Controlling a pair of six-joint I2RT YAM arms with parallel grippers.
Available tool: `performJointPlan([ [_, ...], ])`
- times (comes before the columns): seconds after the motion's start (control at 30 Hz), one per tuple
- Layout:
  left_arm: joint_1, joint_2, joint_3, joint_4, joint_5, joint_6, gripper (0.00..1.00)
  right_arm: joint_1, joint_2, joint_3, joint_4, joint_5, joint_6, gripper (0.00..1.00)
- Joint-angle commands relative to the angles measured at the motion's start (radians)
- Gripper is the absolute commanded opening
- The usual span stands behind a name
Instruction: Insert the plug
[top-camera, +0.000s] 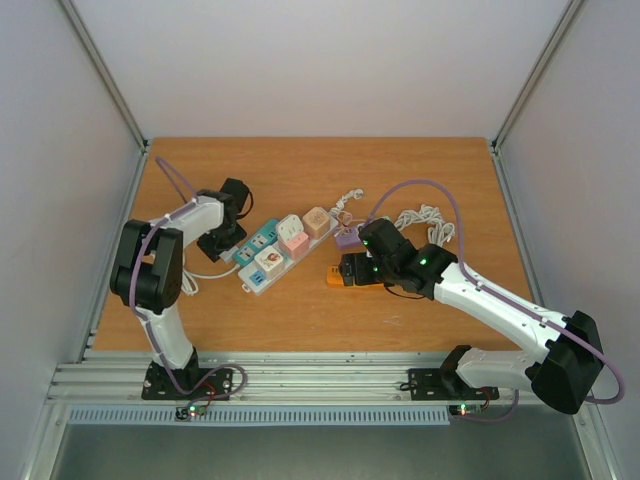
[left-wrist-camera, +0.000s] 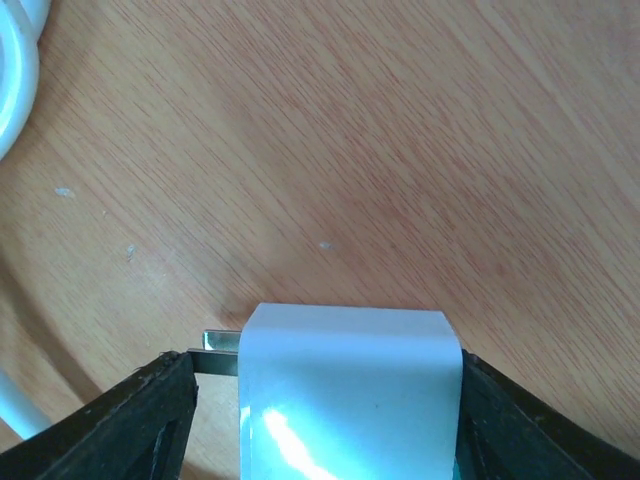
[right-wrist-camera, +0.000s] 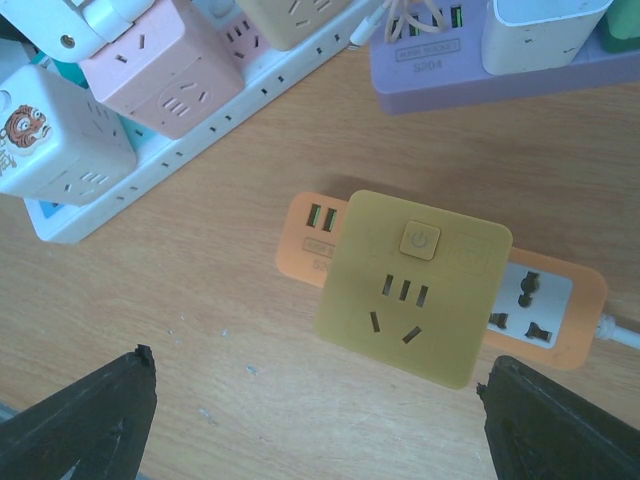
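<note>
The glossy pale-blue cube plug (left-wrist-camera: 350, 390) with metal prongs is sitting between the left gripper's (top-camera: 222, 244) jaws, just off the long white plastic power strip's (right-wrist-camera: 225, 135) left end; I cannot tell whether they are clamping it. The right gripper's (right-wrist-camera: 315, 358) jaws are hanging released, right of that strip.

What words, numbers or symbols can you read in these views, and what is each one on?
Power symbol, no words: button on the mustard-yellow cube adapter.
Small print beside the USB ports of the purple plastic power strip: partly legible, "SOCKET" and "S204".
Cartoon tiger picture, no text: white cube adapter.
Faint print on the orange power strip: unreadable.
</note>
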Motion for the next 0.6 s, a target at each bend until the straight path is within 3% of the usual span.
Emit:
performJointPlan([
  [0.0,-0.005,-0.048,-0.026,0.027,-0.010,0.010,0.70,-0.002,-0.020,-0.010,0.012,0.023,0.016,0.89],
  [0.17,-0.004,-0.051,-0.032,0.034,-0.003,0.021,0.68,-0.001,-0.017,-0.013,0.014,0.020,0.020,0.89],
  [0.27,-0.004,-0.049,-0.029,0.035,0.013,0.030,0.78,-0.001,-0.018,-0.015,0.014,0.020,0.021,0.89],
  [0.33,-0.004,-0.053,-0.030,0.040,0.033,0.034,0.79,-0.001,-0.020,-0.016,0.013,0.021,0.022,0.89],
  [0.57,-0.005,-0.048,-0.025,0.048,0.025,0.030,0.70,-0.002,-0.026,-0.018,0.012,0.022,0.023,0.89],
])
